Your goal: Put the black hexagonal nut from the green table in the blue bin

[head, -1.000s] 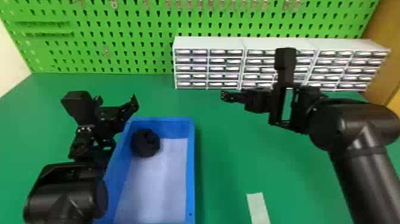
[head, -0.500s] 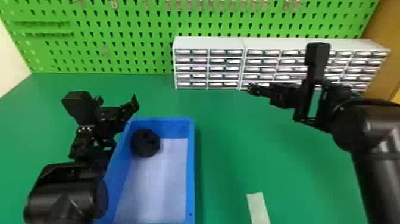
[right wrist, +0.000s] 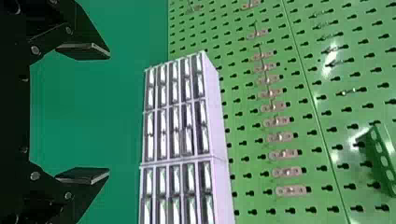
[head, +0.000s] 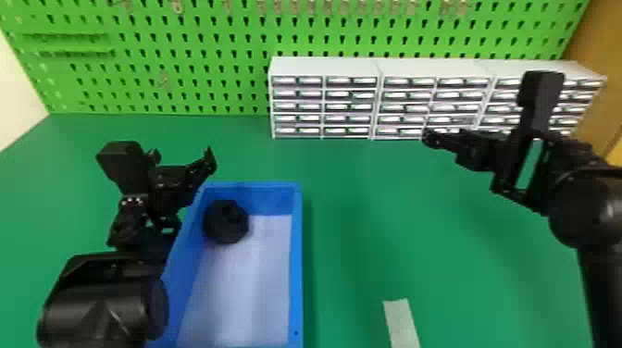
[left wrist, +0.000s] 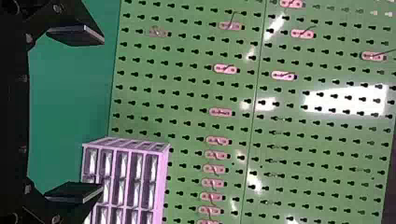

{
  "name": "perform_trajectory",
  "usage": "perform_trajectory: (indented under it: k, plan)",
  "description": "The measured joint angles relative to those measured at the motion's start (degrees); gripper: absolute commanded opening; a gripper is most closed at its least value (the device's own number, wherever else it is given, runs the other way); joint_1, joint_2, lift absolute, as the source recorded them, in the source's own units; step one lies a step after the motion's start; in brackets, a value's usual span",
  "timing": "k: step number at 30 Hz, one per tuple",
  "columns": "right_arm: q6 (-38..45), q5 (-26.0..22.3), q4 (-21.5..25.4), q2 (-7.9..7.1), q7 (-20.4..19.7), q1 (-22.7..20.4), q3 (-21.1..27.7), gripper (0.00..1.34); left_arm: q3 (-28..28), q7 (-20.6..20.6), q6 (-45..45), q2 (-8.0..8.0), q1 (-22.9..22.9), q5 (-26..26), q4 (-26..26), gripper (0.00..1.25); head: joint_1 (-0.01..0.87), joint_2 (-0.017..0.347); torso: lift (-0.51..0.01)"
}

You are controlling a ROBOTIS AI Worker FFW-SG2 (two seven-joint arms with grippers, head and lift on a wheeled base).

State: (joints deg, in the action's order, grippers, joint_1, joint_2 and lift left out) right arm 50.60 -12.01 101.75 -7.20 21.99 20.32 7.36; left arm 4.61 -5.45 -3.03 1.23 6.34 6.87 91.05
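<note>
Above the green table (head: 444, 259), left gripper (head: 183, 162) and right gripper (head: 432, 138) both have fingers apart, left one near the blue bin (head: 296, 268), black hexagonal nut (head: 226, 222) inside at its far left corner, white drawer cabinets (head: 324, 68) farther back, green pegboard (head: 208, 44) behind.

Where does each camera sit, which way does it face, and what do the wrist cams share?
Head view: on the head, looking forward and down at the green table and blue bin; left arm and right arm show.
Left wrist view: on the left wrist, facing the pegboard past the open left pincer.
Right wrist view: on the right wrist, facing pegboard and white drawers past the open right pincer.
Shared by wrists: pegboard, drawers.
</note>
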Motion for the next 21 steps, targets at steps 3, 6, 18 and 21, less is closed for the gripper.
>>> perform_trajectory:
  k: [3,6,18,21]
  plan:
    - [-0.3,0.8,0.4,0.09,0.0,-0.6,0.9,0.95,0.0,0.0,0.0,0.0,0.0,0.1,0.0,1.08,0.686,0.051,-0.097]
    - [-0.6,1.6,0.8,0.12,0.0,-1.2,1.6,0.95,0.0,0.0,0.0,0.0,-0.1,0.1,0.0,1.08,0.686,0.051,-0.097]
    - [-3.7,6.5,1.7,0.33,0.0,-3.5,2.2,0.95,0.0,0.0,0.0,0.0,-0.1,0.3,0.0,1.08,0.686,0.051,-0.097]
    - [-5.6,7.8,1.7,0.58,0.0,-4.3,2.4,0.95,0.0,0.0,0.0,0.0,-0.1,0.3,0.0,1.08,0.686,0.051,-0.097]
